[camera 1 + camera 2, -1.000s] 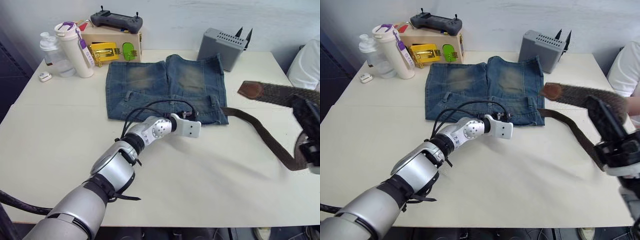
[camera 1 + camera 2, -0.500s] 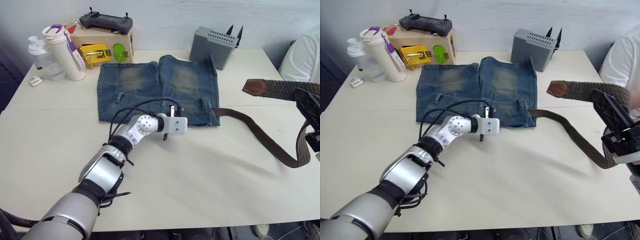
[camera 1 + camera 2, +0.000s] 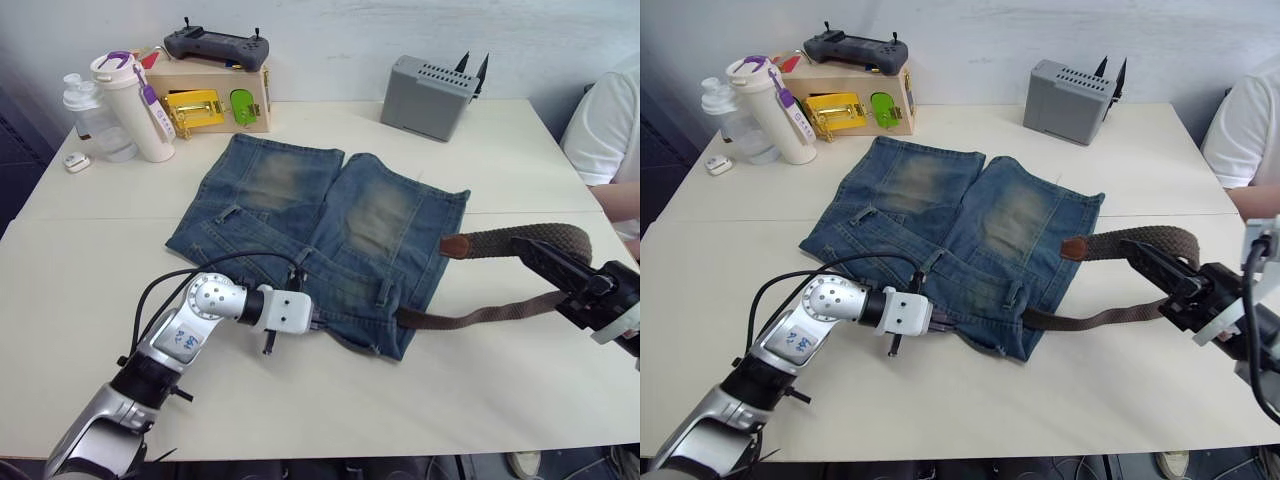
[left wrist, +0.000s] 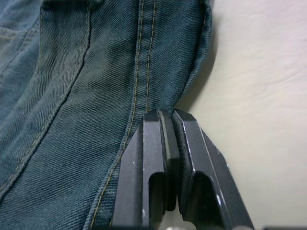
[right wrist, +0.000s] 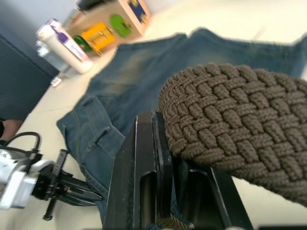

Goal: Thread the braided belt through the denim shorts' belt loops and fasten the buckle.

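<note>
1. Nearest us, our left tool (image 3: 318,322) is pinching the near waistband edge of the denim shorts (image 3: 330,235), its fingers (image 4: 158,158) closed with a fold of the cloth between them. We judge the denim soft and limp, so it is likely to bunch and slide on the desk (image 3: 480,400) unless it is pinned close to the waistband.
2. Our right tool (image 3: 1150,262) is gripping the braided belt (image 3: 1140,243) partway along, its two fingers clamped on the weave where the belt is bending back on itself.
3. From that grip, one run of the belt is drooping to the desk and ending at the shorts' right edge; the other is reaching toward the tan tip (image 3: 456,245), which is hanging over the denim.
4. We judge the weave flexible and grippy and the leather tip stiffer, so a hold near the tip should steer it best.
5. We cannot make out the buckle.
6. Farther back, the shorts are lying flat and skewed, legs toward the grey box (image 3: 432,93).
</note>
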Motion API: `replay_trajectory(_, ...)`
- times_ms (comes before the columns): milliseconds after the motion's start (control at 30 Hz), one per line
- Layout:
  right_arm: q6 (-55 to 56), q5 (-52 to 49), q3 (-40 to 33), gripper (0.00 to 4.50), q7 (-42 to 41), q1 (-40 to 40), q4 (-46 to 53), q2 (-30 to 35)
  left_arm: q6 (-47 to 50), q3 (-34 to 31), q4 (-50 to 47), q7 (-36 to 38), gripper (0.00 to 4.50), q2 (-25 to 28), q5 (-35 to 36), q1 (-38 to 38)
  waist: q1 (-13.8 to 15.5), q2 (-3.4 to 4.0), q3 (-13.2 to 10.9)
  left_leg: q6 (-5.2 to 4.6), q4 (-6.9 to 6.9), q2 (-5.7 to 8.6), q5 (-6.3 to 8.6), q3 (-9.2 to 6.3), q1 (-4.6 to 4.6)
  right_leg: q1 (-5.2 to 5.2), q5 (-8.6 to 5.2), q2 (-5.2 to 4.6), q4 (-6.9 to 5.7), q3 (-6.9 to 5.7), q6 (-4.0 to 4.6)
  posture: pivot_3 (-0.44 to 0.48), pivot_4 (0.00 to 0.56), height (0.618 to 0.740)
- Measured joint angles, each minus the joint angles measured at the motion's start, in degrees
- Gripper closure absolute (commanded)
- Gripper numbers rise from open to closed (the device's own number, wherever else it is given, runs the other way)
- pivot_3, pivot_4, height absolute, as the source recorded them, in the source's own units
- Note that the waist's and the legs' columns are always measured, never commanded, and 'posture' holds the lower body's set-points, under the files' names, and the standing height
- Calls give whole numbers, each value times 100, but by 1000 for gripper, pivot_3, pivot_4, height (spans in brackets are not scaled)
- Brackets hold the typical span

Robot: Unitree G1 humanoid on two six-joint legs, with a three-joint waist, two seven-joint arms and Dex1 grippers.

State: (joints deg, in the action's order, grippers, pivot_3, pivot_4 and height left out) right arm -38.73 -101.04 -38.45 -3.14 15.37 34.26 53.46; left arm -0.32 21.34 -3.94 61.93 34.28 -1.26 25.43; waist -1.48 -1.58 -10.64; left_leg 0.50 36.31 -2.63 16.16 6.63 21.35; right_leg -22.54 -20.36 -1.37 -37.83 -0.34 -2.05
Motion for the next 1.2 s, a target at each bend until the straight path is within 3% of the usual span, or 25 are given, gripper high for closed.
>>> replay_trajectory(67, -23, -257, 293, 4500, 472, 95, -10, -2, 412, 3, -414, 90, 4468, 22, 143, -120, -6, 0, 0, -3, -1, 2, 1, -1, 4, 0, -1, 0, 3, 1, -5, 0, 150, 735)
replay_trajectory(100, -27, -428, 455, 4500, 712, 207, 49, -21, 657, 12, -576, 146, 3757, 24, 203, -161, -11, 0, 0, -3, -4, 2, 2, -1, 6, -2, -2, 1, 6, 1, -7, 0, 150, 735)
replay_trajectory(200, -24, -808, 700, 4500, 1182, 353, 277, -79, 1265, 20, -827, 234, 2973, 21, 420, -246, -21, 0, 0, -4, -5, 2, 2, -1, 9, -6, -4, 1, 6, 3, -10, 0, 150, 735)
replay_trajectory(233, 9, -914, 703, 4500, 1363, 369, 337, -79, 1553, -7, -943, 279, 2367, 13, 616, -262, -29, -1, 0, -4, -4, 2, 2, 0, 9, -5, -3, 1, 5, 5, -11, 0, 150, 735)
replay_trajectory(400, 199, -1055, 949, 4500, 1855, 386, 583, -225, 2731, -575, -1336, 686, 244, 332, 1738, -217, -32, -1, -1, -1, -5, -1, 0, -2, 8, -7, -3, 7, 4, 5, -12, 0, 150, 735)
replay_trajectory(433, 277, -1058, 1036, 4500, 1958, 390, 621, -306, 3035, -808, -1400, 795, 71, 443, 2096, -173, -30, -1, -1, 0, -6, -1, 0, -3, 7, -7, -4, 7, 4, 6, -15, 0, 150, 735)
replay_trajectory(633, 751, -1062, 1496, 4500, 2431, 366, 817, -941, 3919, -1452, -1586, 819, 71, 535, 3136, 54, -24, 0, -1, -2, -2, 5, 1, -4, 7, -5, -4, 4, 4, 12, -17, 0, 150, 735)
replay_trajectory(1200, 1002, -1065, 2081, 4500, 2785, 612, 1038, -1279, 3899, -1416, -1295, 241, 71, 419, 3019, 342, -27, -2, -1, -1, -1, 5, 1, -3, 5, -6, -2, 7, 0, 18, -20, 0, 150, 735)
